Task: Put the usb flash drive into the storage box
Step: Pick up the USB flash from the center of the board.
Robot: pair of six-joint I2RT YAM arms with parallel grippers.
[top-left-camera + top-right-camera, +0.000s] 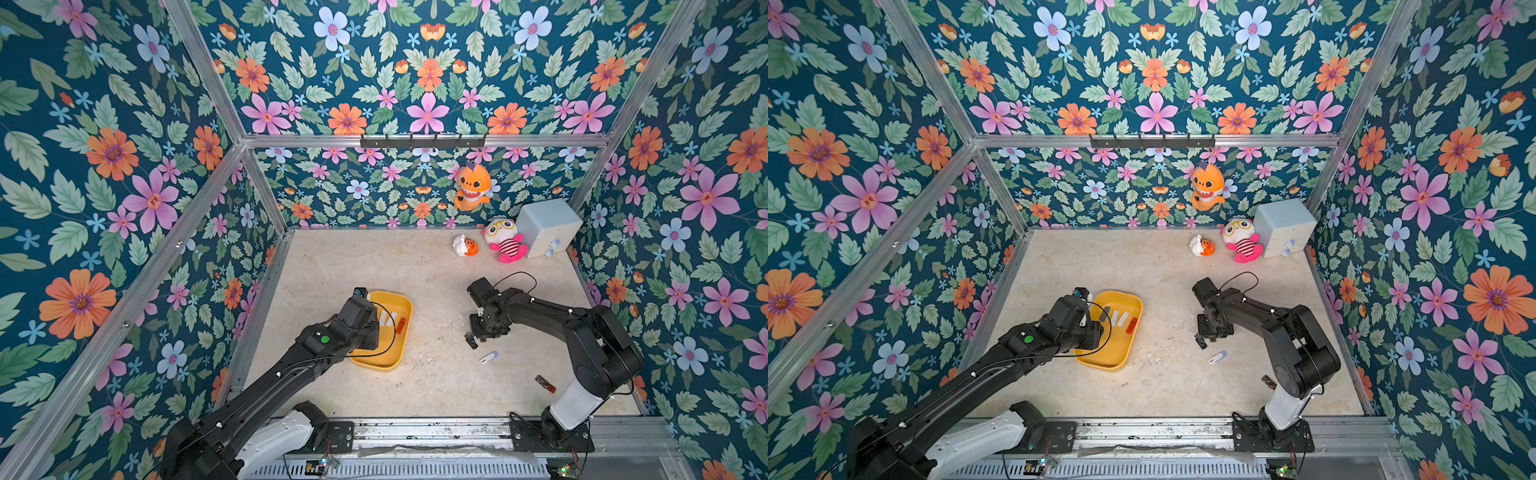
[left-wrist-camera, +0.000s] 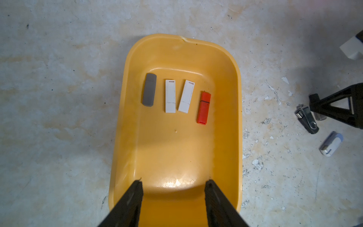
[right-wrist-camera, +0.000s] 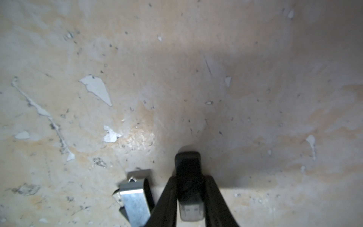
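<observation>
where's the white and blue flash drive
In both top views the white and blue flash drive lies on the table right of the storage box, nearer the robot than the right gripper.

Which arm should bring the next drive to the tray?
Right. The right end effector is shut on a black drive, with a swivel drive lying beside it. The left end effector hangs open over the tray, holding nothing.

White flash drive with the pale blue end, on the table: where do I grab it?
Come from above and pinch the white, blue-ended flash drive across its narrow sides at mid-length; it lies flat, leaving only those long edges free.
</observation>
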